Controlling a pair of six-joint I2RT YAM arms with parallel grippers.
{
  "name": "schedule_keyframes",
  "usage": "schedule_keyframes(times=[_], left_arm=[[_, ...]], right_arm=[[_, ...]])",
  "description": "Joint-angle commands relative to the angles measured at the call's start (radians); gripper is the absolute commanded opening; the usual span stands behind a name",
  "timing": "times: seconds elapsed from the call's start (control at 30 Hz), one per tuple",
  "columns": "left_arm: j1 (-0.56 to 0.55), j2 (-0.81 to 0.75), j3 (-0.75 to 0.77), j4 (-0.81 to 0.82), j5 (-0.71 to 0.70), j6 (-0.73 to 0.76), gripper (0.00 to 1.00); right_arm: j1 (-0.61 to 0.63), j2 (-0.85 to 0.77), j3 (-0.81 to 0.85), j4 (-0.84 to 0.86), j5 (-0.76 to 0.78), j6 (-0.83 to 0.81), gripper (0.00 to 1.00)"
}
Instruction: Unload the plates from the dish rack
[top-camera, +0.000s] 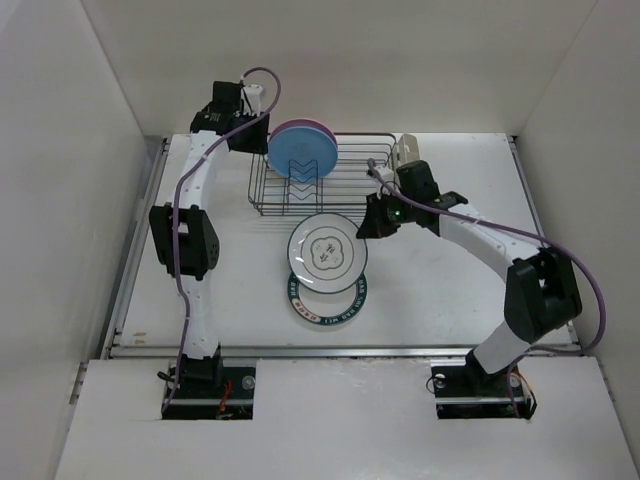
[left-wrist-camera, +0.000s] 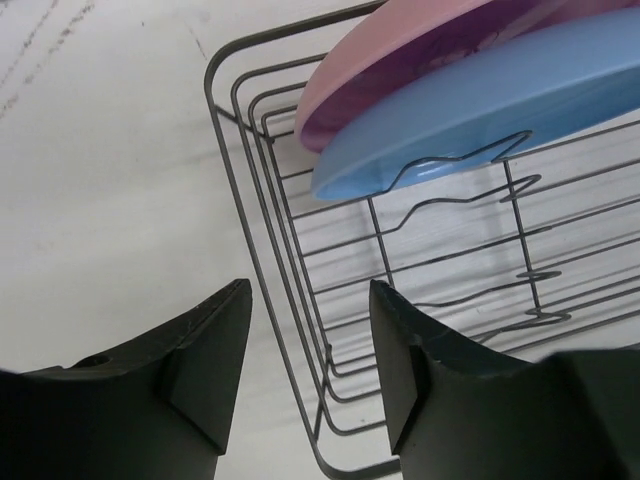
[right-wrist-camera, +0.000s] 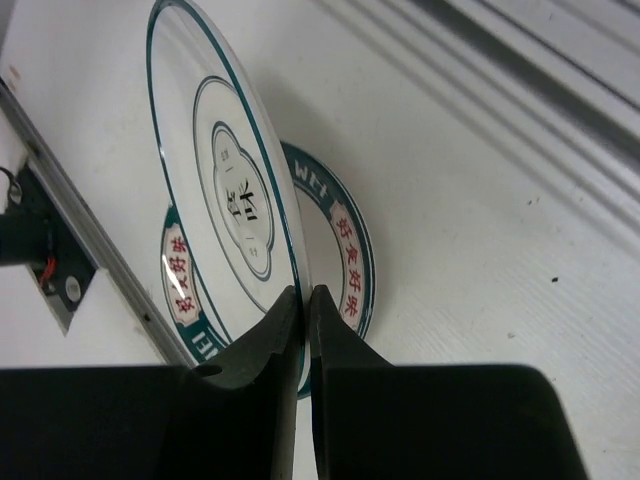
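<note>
The dark wire dish rack stands at the back middle. A blue plate and a pink plate behind it stand on edge at its left end; both show in the left wrist view, the blue plate and the pink plate. My left gripper is open and empty over the rack's left end wall. My right gripper is shut on the rim of a white green-rimmed plate, held above another green-rimmed plate lying flat on the table. The held plate tilts over the flat plate.
A cream cutlery cup sits at the rack's right end, next to my right arm. White walls close in the table on the left, back and right. A metal rail runs along the table's front edge.
</note>
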Motion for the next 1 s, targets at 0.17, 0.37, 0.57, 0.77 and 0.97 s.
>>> schedule_keyframes(times=[0.17,0.37,0.57,0.77,0.97], left_arm=[[-0.015,-0.033,-0.053,0.175,0.059,0.077,0.55],[-0.015,-0.013,-0.053,0.206,0.081,0.077,0.58],[-0.024,0.016,-0.053,0.226,0.113,0.12,0.6],[-0.043,0.057,-0.044,0.275,0.079,0.13,0.6],[-0.043,0.108,-0.005,0.275,0.098,0.098,0.45]], right_arm=[[0.068,0.091,0.033,-0.081,0.009,-0.083,0.05],[0.109,0.114,0.053,-0.139,0.15,-0.092,0.56],[0.136,0.093,0.062,-0.128,0.278,-0.101,0.63],[0.136,0.053,0.063,-0.091,0.351,-0.091,0.66],[0.136,0.086,0.095,-0.101,0.351,-0.082,0.66]])
